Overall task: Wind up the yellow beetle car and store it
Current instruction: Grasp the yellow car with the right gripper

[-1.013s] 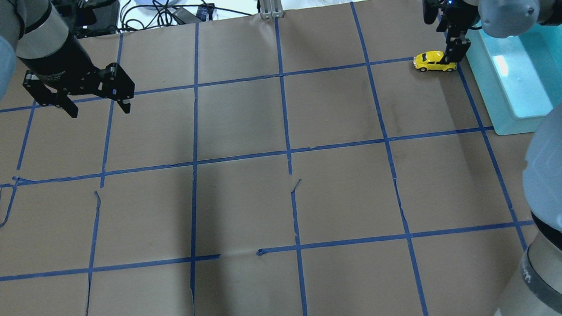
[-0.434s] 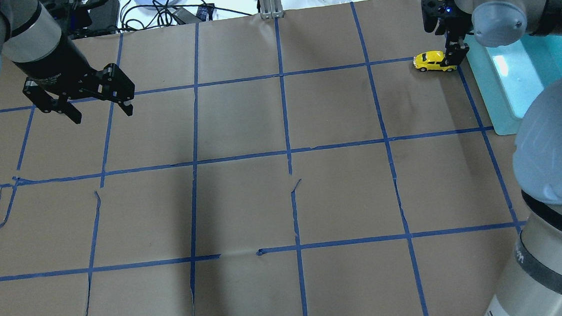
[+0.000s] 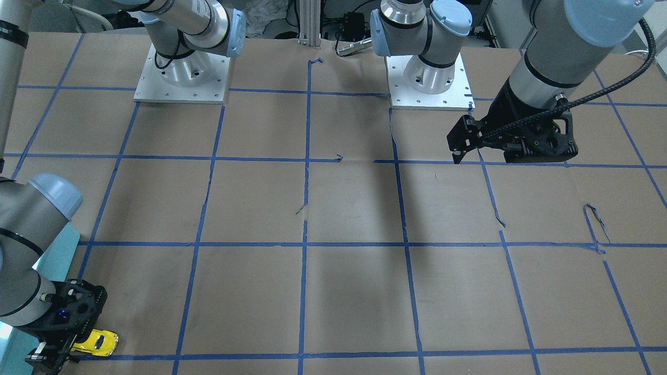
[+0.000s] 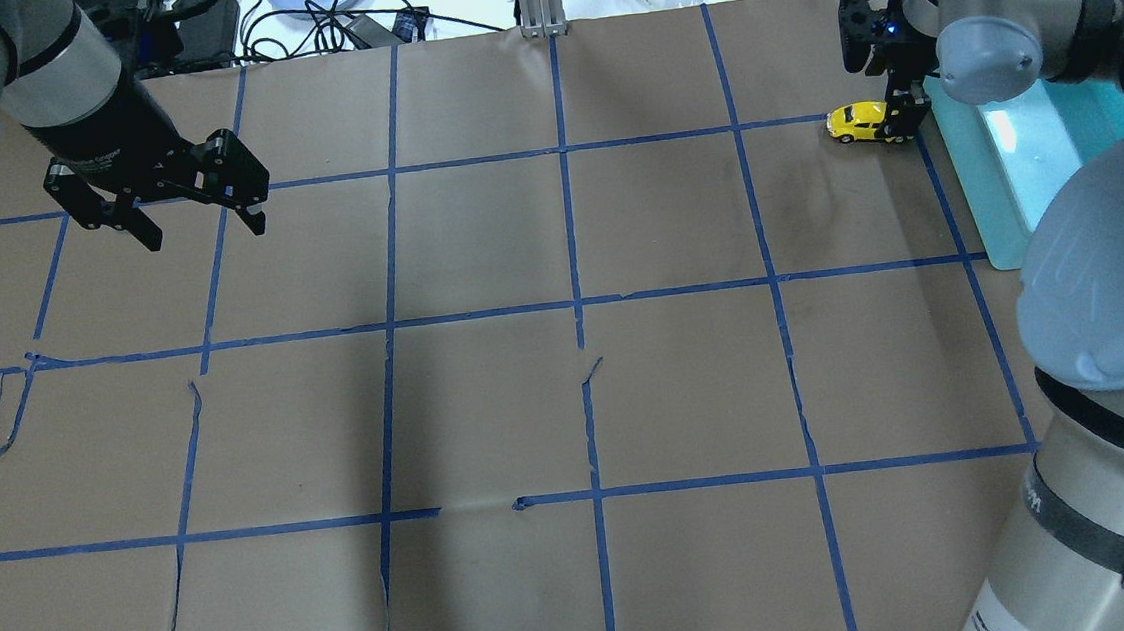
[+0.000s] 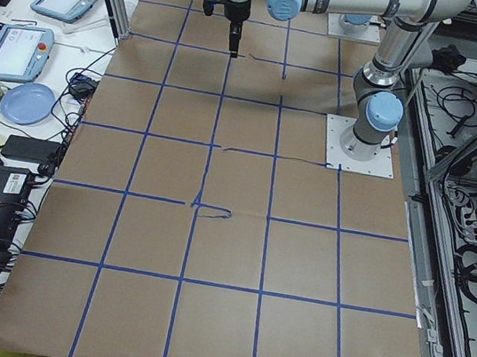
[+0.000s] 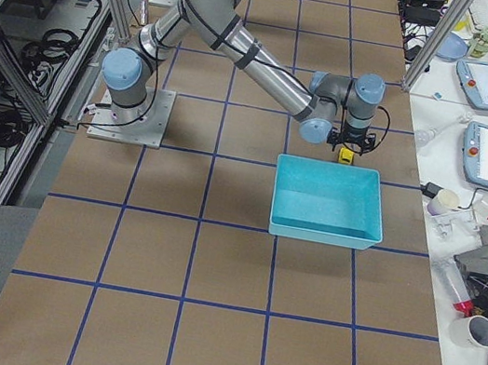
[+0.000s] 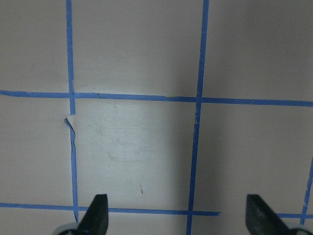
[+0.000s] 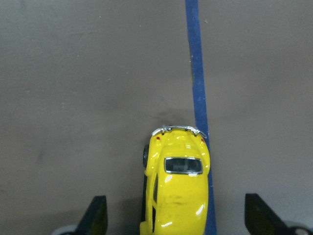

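Front view: yellow beetle car (image 3: 95,342) on desk (image 3: 354,208), bottom-left of view, beneath right gripper (image 3: 54,354).
Overhead: car's long axis runs L–R alongside blue tape (image 4: 788,123). Teal bin (image 4: 979,192) just beside it, car outside. Left gripper (image 4: 204,228) well apart, fingers wide, holding nothing.
Right wrist: fingers (image 8: 98,215) spread wide either side of car, not touching. Chrome bumper end points away from cam.

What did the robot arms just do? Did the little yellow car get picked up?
Not yet. The right gripper was already above and moved down toward the yellow beetle car. It is wide open, so nothing is grabbed. The left gripper, also open, moved slightly toward the robot. The car and the bin stayed put.
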